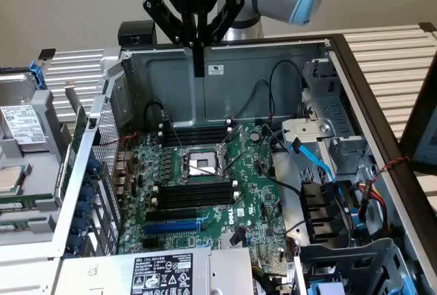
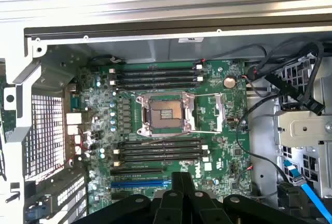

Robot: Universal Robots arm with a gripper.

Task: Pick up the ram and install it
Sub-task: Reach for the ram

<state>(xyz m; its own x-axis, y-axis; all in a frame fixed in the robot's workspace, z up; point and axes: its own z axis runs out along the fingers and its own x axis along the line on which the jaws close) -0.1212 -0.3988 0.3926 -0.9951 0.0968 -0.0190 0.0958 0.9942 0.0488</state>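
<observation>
Exterior view: one gripper [image 1: 199,68] above open computer case [image 1: 229,93], two fingers clenched together, grasping nothing. Ram [image 1: 76,138]: one green stick on edge outside case wall, below fingers toward exterior view's left, well apart.

Wrist view: gripper [image 2: 182,180] over motherboard [image 2: 228,110]. Beyond fingers: one blue slot [image 2: 140,184], eight black memory slots [image 2: 155,76] in two banks of four, one socket [image 2: 165,114] between banks.

Soft even light fills the computer case [image 1: 225,97] (faint shadows inside).
</observation>
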